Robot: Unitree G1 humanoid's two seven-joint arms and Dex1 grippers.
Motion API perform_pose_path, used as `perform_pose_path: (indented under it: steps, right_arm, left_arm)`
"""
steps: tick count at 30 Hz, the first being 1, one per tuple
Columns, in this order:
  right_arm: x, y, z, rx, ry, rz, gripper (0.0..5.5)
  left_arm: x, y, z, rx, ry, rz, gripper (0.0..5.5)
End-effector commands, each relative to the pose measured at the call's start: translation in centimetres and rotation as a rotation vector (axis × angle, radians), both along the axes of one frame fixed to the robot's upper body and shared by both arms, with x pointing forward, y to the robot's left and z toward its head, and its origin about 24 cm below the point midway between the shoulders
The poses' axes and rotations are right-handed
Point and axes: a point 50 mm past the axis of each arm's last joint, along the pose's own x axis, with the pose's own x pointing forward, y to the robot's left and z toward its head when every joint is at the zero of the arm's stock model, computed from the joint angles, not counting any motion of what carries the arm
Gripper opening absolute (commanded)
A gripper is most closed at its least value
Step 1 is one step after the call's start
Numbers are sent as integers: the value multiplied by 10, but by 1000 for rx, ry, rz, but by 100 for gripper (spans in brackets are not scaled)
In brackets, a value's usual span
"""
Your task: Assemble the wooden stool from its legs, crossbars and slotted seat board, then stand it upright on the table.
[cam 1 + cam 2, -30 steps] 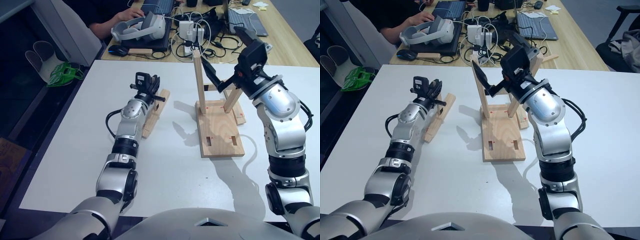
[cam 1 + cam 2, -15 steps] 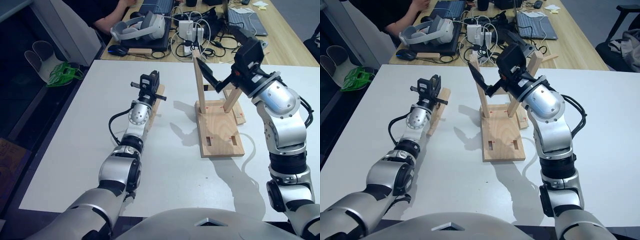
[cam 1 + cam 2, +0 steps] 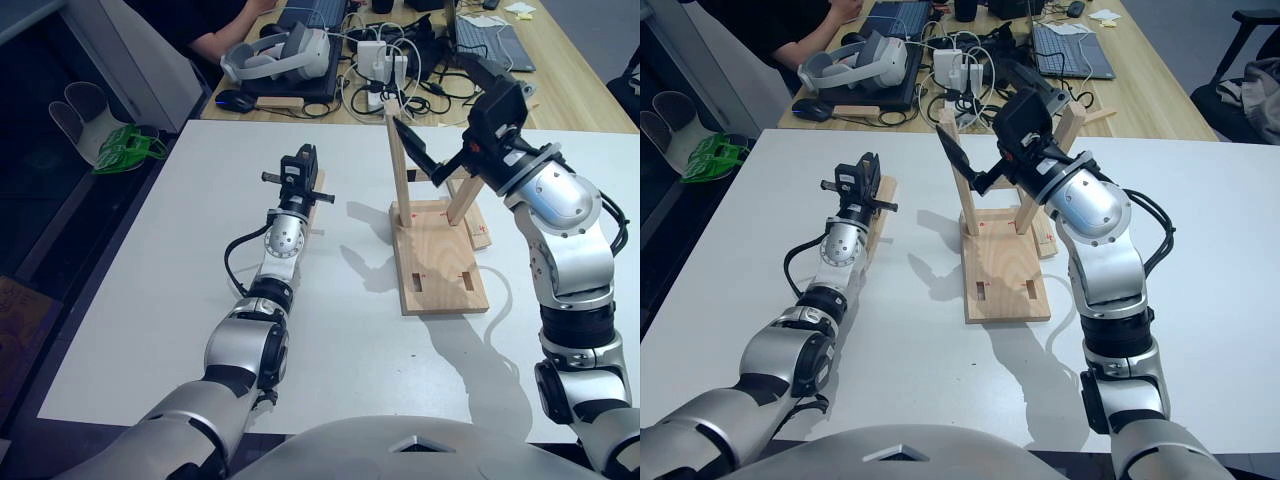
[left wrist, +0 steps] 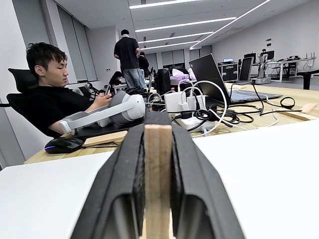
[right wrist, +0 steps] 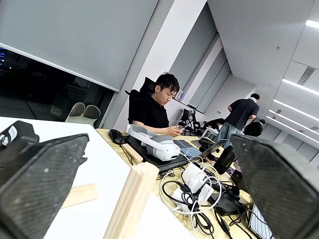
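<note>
The slotted seat board point(image 3: 440, 268) lies flat on the white table point(image 3: 150, 300). A tall leg point(image 3: 399, 165) stands upright at its far left corner, and a leg point(image 3: 464, 198) about as tall stands at its far right. Another wooden piece point(image 3: 482, 232) lies along the board's right edge. My right gripper point(image 3: 432, 100) is open near the tall leg's top point(image 5: 133, 194), with one black pad point(image 5: 42, 181) on either side and not touching it. To the left, my left gripper point(image 3: 300, 172) is shut on a wooden leg point(image 4: 157, 164) that lies low over the table point(image 3: 880, 200).
Behind the table's far edge runs a wooden desk point(image 3: 570, 80) with a headset point(image 3: 280, 52), a mouse point(image 3: 236, 99), laptops and tangled cables point(image 3: 385, 60). A person sits there. White tabletop lies open in front of the board and to the left.
My left arm has straightened and pushed its wooden leg a little farther away, turning it from slanted to in line with the arm. The right gripper has barely shifted at the tall leg.
</note>
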Motion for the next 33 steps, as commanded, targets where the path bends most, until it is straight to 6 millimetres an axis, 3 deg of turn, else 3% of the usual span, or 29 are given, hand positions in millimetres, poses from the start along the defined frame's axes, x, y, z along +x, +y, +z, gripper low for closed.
perform_pose_path:
  steps: [1,15,24,33]
  right_arm:
    - [0,0,-1,0,14,5,540]
    - [0,1,-3,-4,25,13,540]
    - [0,2,-3,-2,22,12,540]
    - [0,3,-7,-4,31,10,540]
  left_arm:
    - [3,3,6,22,-20,20,41]
    - [5,-2,-1,-5,41,2,41]
    - [1,-6,-16,14,125,-26,41]
    - [4,-6,-10,-7,108,-8,41]
